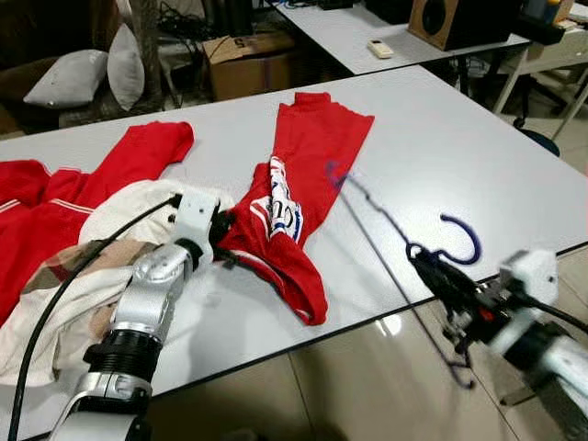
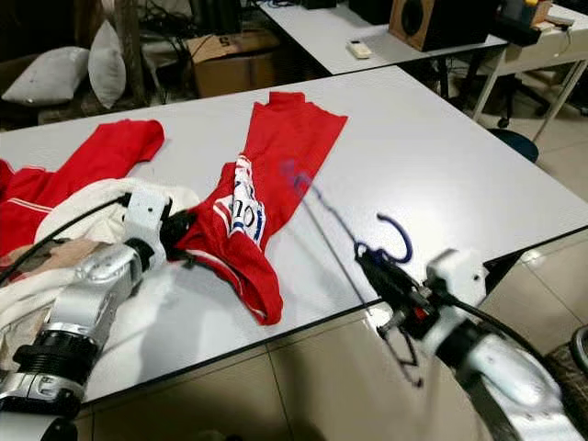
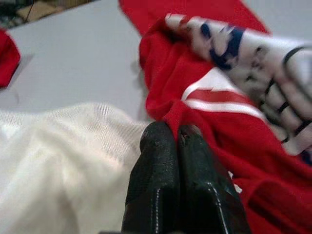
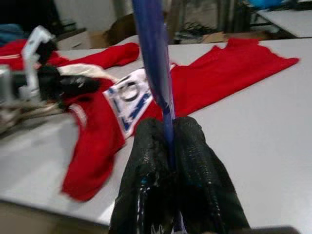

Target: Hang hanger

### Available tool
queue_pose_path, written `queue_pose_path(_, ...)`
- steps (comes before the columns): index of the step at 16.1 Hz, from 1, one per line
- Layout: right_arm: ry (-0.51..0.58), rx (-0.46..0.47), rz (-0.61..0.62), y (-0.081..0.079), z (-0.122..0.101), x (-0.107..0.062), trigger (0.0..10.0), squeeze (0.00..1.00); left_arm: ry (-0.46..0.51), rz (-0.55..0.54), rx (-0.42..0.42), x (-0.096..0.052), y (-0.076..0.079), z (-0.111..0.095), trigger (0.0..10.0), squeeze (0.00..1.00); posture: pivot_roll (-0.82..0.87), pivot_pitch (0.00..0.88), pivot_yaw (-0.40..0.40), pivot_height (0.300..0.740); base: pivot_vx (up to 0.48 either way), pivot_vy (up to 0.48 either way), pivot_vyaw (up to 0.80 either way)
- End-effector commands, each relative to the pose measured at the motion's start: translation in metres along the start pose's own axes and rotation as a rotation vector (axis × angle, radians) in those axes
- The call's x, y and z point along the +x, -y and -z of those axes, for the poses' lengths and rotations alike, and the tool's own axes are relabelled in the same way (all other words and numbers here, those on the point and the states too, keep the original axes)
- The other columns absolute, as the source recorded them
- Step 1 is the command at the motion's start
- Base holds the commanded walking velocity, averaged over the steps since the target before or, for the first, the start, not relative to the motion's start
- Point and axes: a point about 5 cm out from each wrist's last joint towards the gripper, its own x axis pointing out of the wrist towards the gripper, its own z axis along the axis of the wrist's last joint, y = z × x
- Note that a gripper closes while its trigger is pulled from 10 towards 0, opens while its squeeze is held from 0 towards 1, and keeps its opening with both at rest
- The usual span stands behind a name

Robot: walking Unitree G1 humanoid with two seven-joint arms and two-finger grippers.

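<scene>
A red jersey (image 1: pixel 308 156) with a white printed patch lies spread on the white table (image 1: pixel 441 156). My left gripper (image 1: pixel 223 237) is shut on a fold of it near the collar; in the left wrist view the black fingertips (image 3: pixel 158 139) pinch red cloth beside white knit fabric. My right gripper (image 1: pixel 424 262), off the table's front edge, is shut on a blue wire hanger (image 1: pixel 464 241). The hook curls up near the gripper, and the hanger's far end (image 1: pixel 336 175) reaches the jersey. In the right wrist view the blue hanger (image 4: pixel 152 53) rises from between the fingers (image 4: pixel 195 146).
A cream and beige garment (image 1: pixel 119 216) and a red jacket (image 1: pixel 55 193) are heaped at the table's left. Behind stand a cardboard box (image 1: pixel 248 60), grey pillows (image 1: pixel 83 73) and a second table (image 1: pixel 340 28) with a remote. Tiled floor (image 1: pixel 349 386) lies below the front edge.
</scene>
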Motion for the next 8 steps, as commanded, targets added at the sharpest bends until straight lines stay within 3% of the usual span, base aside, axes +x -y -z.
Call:
queue_pose_path(1,-0.012,-0.01,-0.006,0.003,-0.003,-0.004,10.0,0.0,0.019,0.022,0.045,0.001,-0.001,-0.009,10.0,0.0,-0.09,0.0,0.073,0.74,0.0,0.0,0.0)
queue_pose_path(2,-0.022,-0.013,0.008,0.005,-0.002,-0.005,10.0,0.0,0.029,0.062,0.054,-0.001,0.0,-0.011,10.0,0.0,-0.09,0.0,0.07,0.74,0.0,0.0,0.0)
queue_pose_path(3,-0.017,0.011,0.004,0.006,-0.003,-0.003,10.0,0.0,0.028,0.115,0.099,-0.006,-0.003,-0.012,10.0,1.0,-0.08,0.0,0.065,0.74,0.0,0.0,0.0)
queue_pose_path(4,-0.024,0.027,-0.035,0.002,-0.005,-0.002,10.0,0.0,0.024,0.14,0.157,-0.011,-0.007,-0.015,10.0,1.0,-0.07,0.0,0.063,0.74,0.0,0.0,0.0)
queue_pose_path(8,-0.111,-0.007,-0.182,-0.008,-0.007,-0.004,10.0,0.0,0.047,0.144,0.219,-0.019,-0.032,-0.029,10.0,1.0,-0.06,0.0,0.075,0.74,0.0,0.0,0.0)
